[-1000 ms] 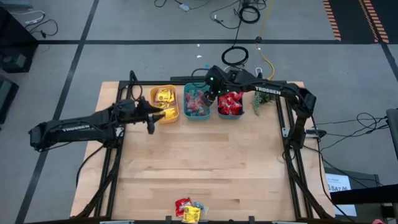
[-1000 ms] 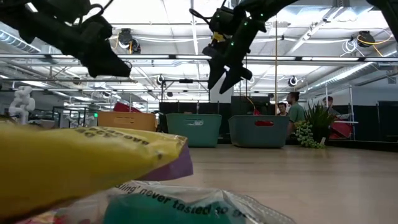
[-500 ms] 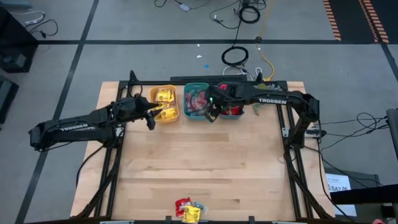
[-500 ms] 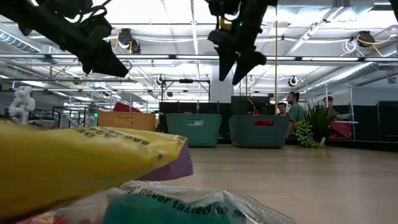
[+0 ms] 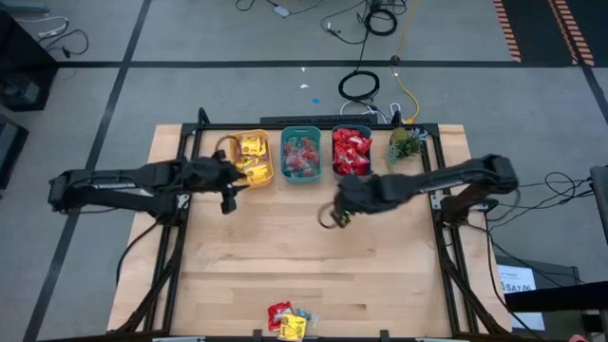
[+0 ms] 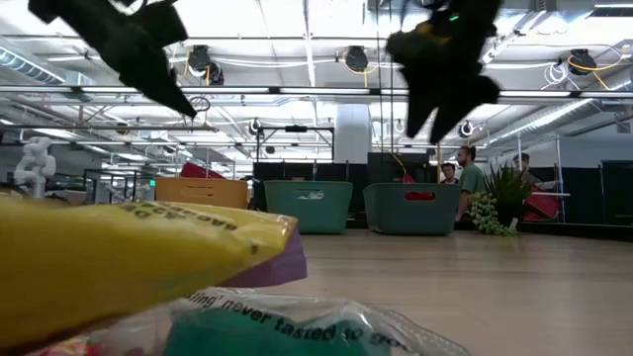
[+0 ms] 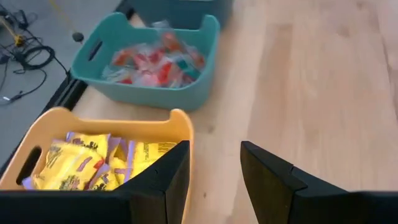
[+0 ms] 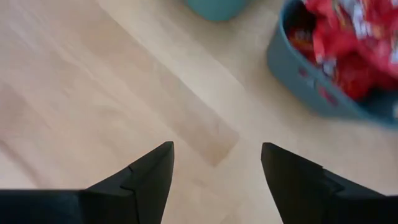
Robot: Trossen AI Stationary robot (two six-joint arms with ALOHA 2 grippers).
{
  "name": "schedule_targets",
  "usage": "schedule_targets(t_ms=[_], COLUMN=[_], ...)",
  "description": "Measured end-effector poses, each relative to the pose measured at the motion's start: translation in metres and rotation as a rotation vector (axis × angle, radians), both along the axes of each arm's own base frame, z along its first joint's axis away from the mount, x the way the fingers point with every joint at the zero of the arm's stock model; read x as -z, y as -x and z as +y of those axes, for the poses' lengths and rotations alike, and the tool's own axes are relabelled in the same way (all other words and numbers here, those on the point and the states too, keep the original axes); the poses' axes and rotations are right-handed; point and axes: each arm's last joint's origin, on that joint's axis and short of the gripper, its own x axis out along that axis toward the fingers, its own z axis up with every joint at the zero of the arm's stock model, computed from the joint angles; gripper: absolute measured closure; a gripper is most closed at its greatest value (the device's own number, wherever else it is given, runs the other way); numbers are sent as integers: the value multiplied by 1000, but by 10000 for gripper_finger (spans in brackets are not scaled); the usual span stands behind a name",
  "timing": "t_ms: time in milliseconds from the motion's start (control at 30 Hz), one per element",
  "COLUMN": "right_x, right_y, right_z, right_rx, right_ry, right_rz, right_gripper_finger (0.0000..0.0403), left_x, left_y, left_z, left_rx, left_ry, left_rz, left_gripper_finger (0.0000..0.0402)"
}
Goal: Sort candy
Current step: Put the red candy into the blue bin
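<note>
Risks a fumbled pick from the mixed candy [image 5: 289,321] heap at the near edge, with right gripper [image 5: 334,217] released and empty, left gripper [image 5: 228,196] likewise.

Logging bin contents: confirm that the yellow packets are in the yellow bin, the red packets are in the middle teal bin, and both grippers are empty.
One error: the red packets fill the right-hand teal bin, not the middle one, as the high view shows. The yellow packets do lie in the yellow bin, and the left gripper and right gripper are empty.
</note>
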Motion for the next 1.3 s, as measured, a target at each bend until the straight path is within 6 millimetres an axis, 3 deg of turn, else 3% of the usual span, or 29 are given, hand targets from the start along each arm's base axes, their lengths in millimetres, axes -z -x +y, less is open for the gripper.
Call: schedule_targets(t_ms=[167, 400, 667, 867, 1067, 1300], right_x=[3, 8, 7, 8, 7, 6], right_y=[43, 90, 117, 135, 150, 158], right_z=[28, 61, 99, 123, 138, 146], right_rx=[82, 80, -69, -121, -148, -156], right_ry=[-30, -72, -106, -98, -124, -127], right_rz=[-87, -158, -164, -203, -233, -274], right_gripper_finger=[181, 195, 206, 207, 207, 207], left_x=[-13, -20, -28, -24, -1, 49], left_y=[-31, -82, -135, -155, -171, -177], left_z=[-24, -85, -155, -214, -259, -283], left_rx=[123, 141, 80, 108, 71, 11], left_ry=[-8, -145, -17, 30, 194, 330], left_rz=[89, 237, 289, 359, 428, 606], left_gripper_finger=[249, 249, 249, 249, 249, 249])
